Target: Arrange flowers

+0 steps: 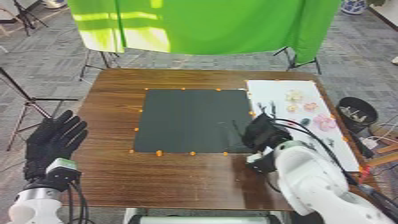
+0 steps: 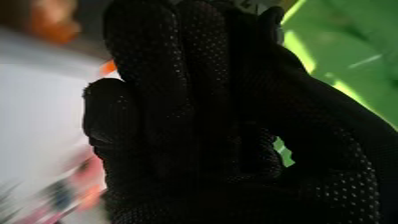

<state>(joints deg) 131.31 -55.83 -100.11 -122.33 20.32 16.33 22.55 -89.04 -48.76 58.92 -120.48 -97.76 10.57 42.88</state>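
Seen in the head view with the right hand by the boundary between the black mat and the white sheet on the brown counter, no telling whether open, closed or gripping anything. Lying on the white sheet: to the right of that hand, a pink flower; farther forward and to the right, a pale yellow flower and, near it, a smaller peach flower. Mostly closed, with the left hand, near the counter's left edge, well apart from the flowers.
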